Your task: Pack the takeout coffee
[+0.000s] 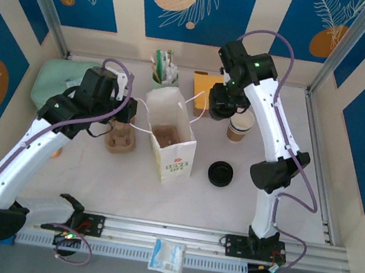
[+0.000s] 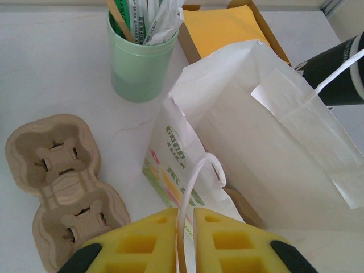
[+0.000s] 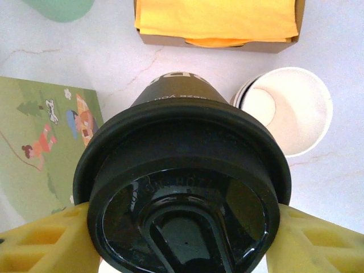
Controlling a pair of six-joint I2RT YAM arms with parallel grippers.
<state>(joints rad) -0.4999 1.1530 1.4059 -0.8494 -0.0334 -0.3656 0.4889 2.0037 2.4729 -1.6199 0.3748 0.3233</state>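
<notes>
We noted:
- Left gripper (image 2: 183, 213): fingers pressed almost together, pinching white string handle (image 2: 200, 170) of paper bag (image 2: 273, 142).
- Bag stood upright, mouth open.
- Right gripper (image 3: 179, 236): fingers spread wide, clamped on either side of dark coffee cup (image 3: 176, 94), black lid on.
- In top view, held cup sat at 2 o'clock from bag.
- Stack of brown cups (image 3: 290, 108) stood just beside it at 3 o'clock.
- Napkin box (image 3: 216, 17) lay at 10 o'clock of held cup.
- Cup carrier (image 2: 57, 182) lay at 9 o'clock of bag.
- Loose lid (image 1: 220, 173) lay at 4 o'clock of bag.
</notes>
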